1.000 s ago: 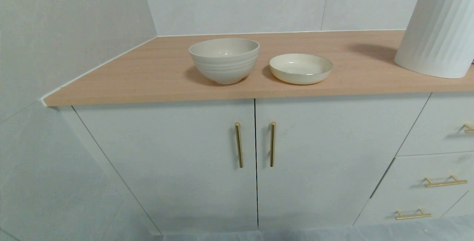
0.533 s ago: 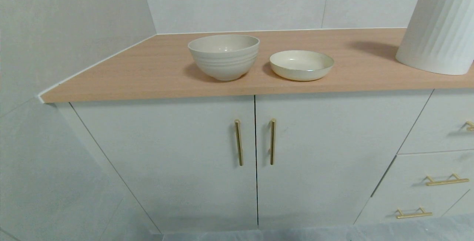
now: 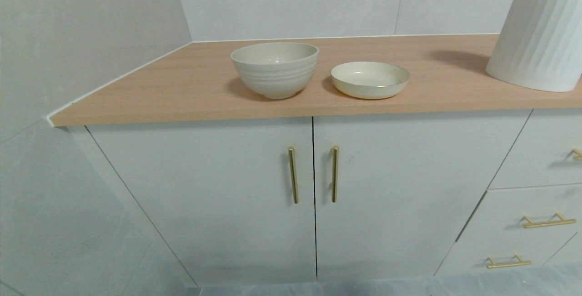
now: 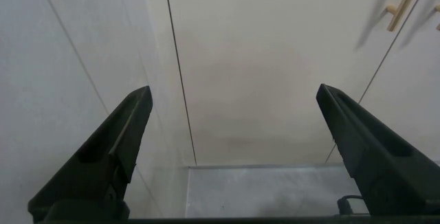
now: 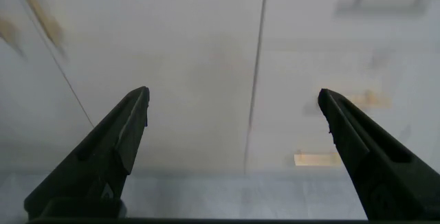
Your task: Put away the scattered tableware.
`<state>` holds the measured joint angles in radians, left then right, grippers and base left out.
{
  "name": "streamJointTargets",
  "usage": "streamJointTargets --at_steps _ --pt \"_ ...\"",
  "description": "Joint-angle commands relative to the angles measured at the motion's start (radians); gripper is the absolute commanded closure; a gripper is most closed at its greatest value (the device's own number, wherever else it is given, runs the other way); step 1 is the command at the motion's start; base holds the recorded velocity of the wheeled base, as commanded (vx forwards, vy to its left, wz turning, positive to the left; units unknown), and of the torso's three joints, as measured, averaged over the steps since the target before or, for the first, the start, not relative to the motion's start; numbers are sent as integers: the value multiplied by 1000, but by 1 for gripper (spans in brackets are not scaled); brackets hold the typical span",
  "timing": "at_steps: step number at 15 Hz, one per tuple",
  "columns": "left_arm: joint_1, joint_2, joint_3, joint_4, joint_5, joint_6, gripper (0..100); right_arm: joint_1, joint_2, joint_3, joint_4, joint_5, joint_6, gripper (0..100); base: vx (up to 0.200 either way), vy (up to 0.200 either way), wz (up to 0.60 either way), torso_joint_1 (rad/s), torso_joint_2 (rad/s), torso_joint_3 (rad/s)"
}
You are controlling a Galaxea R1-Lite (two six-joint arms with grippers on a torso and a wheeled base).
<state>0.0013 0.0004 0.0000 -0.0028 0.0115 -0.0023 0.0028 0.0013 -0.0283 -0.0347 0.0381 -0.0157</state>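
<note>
- Wooden counter (image 3: 173, 91) carries the ribbed bowl (image 3: 274, 69), upright, centre frame; the left gripper (image 4: 232, 93), spread wide and empty, should pinch its near rim.
- Shallow dish (image 3: 370, 79) sits just right, not touching; the right gripper (image 5: 232, 92), likewise wide and empty, suits it.

Bright, even light; soft shadows left of bowl (image 3: 274, 69) and dish (image 3: 370, 79)
</note>
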Motion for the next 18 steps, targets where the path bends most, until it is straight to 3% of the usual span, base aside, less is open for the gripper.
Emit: streamJointTargets --at_steps 1,5,6,8,10,11,13,15,18 --pt "0 0 0 0 1 -1 0 0 14 -85 -27 52 10 0 0 0 0 0 0 0" --pt "0 0 0 0 1 -1 0 0 244 -199 85 210 11 0 0 0 0 0 0 0" --pt "0 0 0 0 2 -1 0 2 424 -243 84 267 5 0 0 0 0 0 0 0" --pt "0 0 0 0 1 -1 0 25 599 -254 76 292 -89 0 0 0 0 0 0 0" --pt "0 0 0 0 1 -1 0 102 710 -263 75 290 -136 0 0 0 0 0 0 0" --pt "0 0 0 0 1 -1 0 215 806 -297 65 287 -136 0 0 0 0 0 0 0" --pt "0 0 0 0 1 -1 0 342 924 -335 33 287 -135 0 0 0 0 0 0 0" --pt "0 0 0 0 1 1 0 416 1086 -371 -73 287 -133 0 0 0 0 0 0 0" --pt "0 0 0 0 1 -1 0 488 1347 -384 -364 284 -133 0 0 0 0 0 0 0"
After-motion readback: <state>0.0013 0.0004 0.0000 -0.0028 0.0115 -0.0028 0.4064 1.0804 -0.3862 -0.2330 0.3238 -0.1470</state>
